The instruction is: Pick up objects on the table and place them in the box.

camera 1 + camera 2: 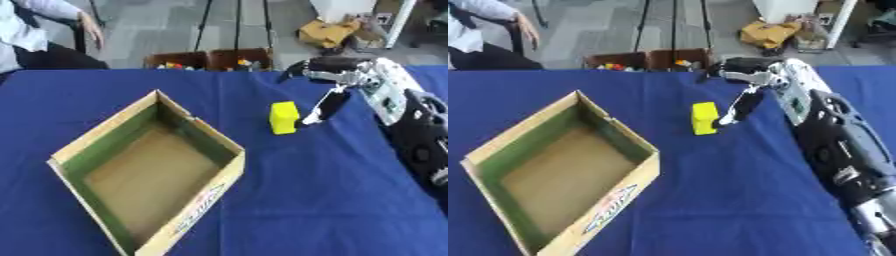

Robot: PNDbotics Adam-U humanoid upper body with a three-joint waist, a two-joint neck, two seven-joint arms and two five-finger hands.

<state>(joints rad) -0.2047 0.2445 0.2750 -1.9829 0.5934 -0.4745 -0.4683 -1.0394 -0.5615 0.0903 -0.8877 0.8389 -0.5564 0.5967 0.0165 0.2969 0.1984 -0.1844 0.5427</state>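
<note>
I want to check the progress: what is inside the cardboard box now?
Inside the box only its bare brown floor shows. The near wall covers a strip of the floor. The yellow block stands outside.

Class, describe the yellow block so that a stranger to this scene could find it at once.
Start at the open cardboard box on the blue table. Just beyond its right corner stands the yellow block, with the right hand at its side. Nothing else on the cloth is yellow.

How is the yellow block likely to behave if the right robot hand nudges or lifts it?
The yellow block looks boxy with flat faces, so it should probably slide on the blue tablecloth rather than roll. It stands about as tall as wide, but a high push from the right robot hand might tip it. It keeps crisp edges, suggesting it is stiff and probably light.
</note>
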